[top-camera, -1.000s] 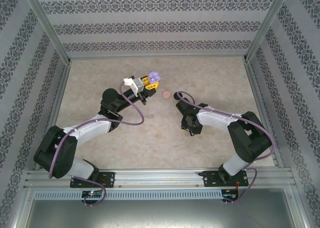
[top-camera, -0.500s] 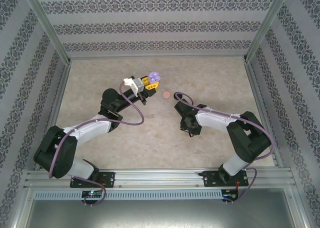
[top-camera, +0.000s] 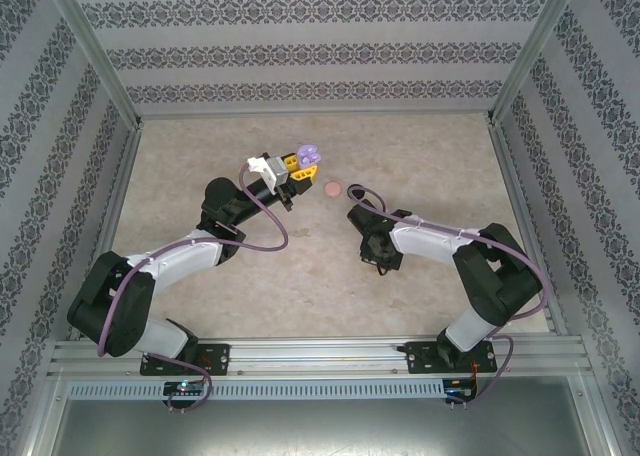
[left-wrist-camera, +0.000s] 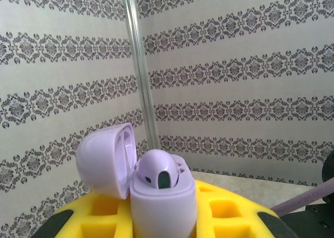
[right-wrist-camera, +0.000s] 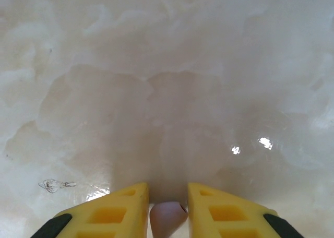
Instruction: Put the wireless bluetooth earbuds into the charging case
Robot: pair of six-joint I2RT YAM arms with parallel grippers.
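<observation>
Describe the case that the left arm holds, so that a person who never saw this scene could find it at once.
On the marbled table, follow the left arm out to its yellow jaws. Clamped between them is the purple case, small and rounded, its lid flipped open. Unlike the pink round thing nearby, which lies loose on the table, it is purple and held.

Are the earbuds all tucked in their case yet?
Not yet. Done: a purple earbud sits in the open purple case, gripped by the left gripper. Under way: the right gripper has a small pale pink piece, probably an earbud, between its open fingers on the table, not yet gripped. Left: getting it into a case.
</observation>
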